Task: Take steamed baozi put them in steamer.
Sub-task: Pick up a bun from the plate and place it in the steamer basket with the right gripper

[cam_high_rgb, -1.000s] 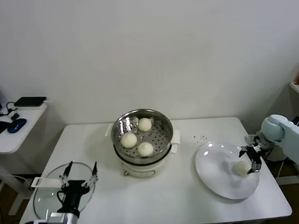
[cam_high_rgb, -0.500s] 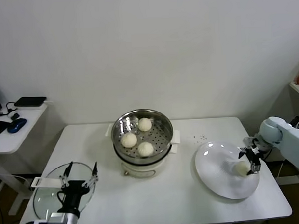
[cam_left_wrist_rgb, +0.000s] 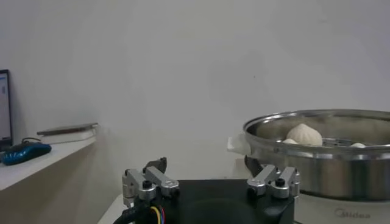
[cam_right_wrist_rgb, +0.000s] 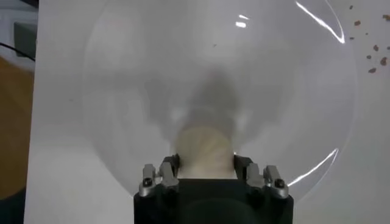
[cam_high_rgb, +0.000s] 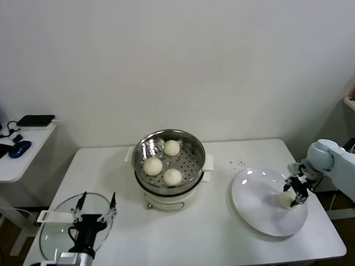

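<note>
The steamer [cam_high_rgb: 194, 149], a steel basket on a cream pot base, stands at the table's middle and holds three baozi [cam_high_rgb: 153, 166]. It also shows in the left wrist view [cam_left_wrist_rgb: 323, 155] with a baozi [cam_left_wrist_rgb: 303, 134] inside. The fourth baozi [cam_high_rgb: 284, 200] lies on the white plate [cam_high_rgb: 259, 209] at the right. My right gripper [cam_high_rgb: 296, 193] is down on the plate, its fingers pressed against both sides of that baozi [cam_right_wrist_rgb: 205, 146]; the right wrist view shows it between the jaws [cam_right_wrist_rgb: 205, 165]. My left gripper [cam_high_rgb: 98, 199] is open and empty over the glass lid, as the left wrist view [cam_left_wrist_rgb: 204, 165] also shows.
A round glass lid [cam_high_rgb: 55, 233] lies at the table's front left under the left arm. Small crumbs [cam_high_rgb: 240, 163] lie behind the plate. A side desk at the far left carries a blue mouse [cam_high_rgb: 19, 149] and a black device [cam_high_rgb: 36, 120].
My right gripper has settled lower around the baozi on the plate and its fingers have closed in on it. The left arm has not moved.
</note>
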`<control>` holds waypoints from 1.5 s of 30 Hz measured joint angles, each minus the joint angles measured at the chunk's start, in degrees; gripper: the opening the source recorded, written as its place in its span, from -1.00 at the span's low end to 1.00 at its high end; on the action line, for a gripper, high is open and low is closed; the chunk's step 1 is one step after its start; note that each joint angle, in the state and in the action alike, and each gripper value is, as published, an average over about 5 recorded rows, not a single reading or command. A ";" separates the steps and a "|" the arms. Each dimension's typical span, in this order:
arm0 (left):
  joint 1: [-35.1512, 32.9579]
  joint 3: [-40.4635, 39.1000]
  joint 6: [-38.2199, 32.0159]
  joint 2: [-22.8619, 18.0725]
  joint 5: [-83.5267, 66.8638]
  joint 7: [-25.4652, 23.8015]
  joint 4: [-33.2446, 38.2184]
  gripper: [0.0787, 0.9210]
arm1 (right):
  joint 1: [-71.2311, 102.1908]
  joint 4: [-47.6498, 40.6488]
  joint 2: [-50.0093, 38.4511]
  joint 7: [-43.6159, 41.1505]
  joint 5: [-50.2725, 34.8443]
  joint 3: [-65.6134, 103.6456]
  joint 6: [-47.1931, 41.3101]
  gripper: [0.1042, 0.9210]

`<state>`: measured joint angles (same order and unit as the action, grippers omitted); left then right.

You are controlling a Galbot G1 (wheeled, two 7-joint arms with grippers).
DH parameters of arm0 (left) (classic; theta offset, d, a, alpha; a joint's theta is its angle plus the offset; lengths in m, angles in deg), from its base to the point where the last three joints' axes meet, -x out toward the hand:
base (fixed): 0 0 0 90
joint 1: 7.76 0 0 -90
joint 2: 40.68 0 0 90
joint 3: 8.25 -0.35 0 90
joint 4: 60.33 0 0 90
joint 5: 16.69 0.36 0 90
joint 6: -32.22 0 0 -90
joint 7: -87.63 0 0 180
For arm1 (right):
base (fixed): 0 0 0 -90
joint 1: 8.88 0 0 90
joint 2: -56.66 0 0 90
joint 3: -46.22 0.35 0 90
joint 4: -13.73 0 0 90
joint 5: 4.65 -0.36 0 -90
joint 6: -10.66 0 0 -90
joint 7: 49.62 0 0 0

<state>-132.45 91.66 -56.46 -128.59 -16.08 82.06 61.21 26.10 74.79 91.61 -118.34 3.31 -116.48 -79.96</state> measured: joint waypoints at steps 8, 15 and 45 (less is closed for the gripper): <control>0.10 -0.01 0.09 -0.02 0.05 0.01 0.02 0.77 | -0.68 0.42 -0.40 -0.43 -0.71 -0.13 -0.02 0.22; 0.49 -0.27 0.22 -0.20 0.05 0.02 0.01 0.77 | -2.47 1.26 -1.40 -1.18 -2.44 -1.49 -0.39 0.22; 1.38 -0.81 0.12 -0.14 -1.20 -0.32 0.79 0.77 | -44.78 2.89 13.76 -2.19 -36.79 -37.41 -8.35 0.22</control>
<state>-131.06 90.86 -56.33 -128.73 -17.28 81.74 62.00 -18.68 77.68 105.37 -120.53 -33.47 -153.89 -88.32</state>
